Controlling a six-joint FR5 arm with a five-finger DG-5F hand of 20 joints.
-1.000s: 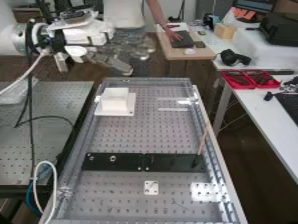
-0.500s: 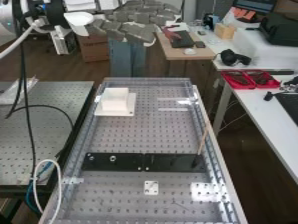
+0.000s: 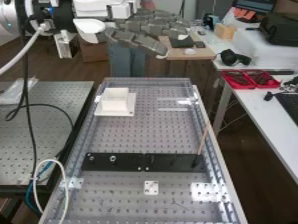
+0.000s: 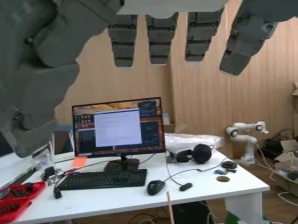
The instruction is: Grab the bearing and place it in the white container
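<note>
One blocky white container [image 3: 116, 101] sits on the perforated bench [image 3: 126, 135], the jointed hand [image 3: 143, 36] released, fingers straight.

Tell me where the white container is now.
In the high view, the white container sits left of centre near the far end of the bench, beyond the black strip.

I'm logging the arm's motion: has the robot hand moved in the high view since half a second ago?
Yes. The robot hand is farther right and lower there, overlapping more of the wooden desk.
</note>
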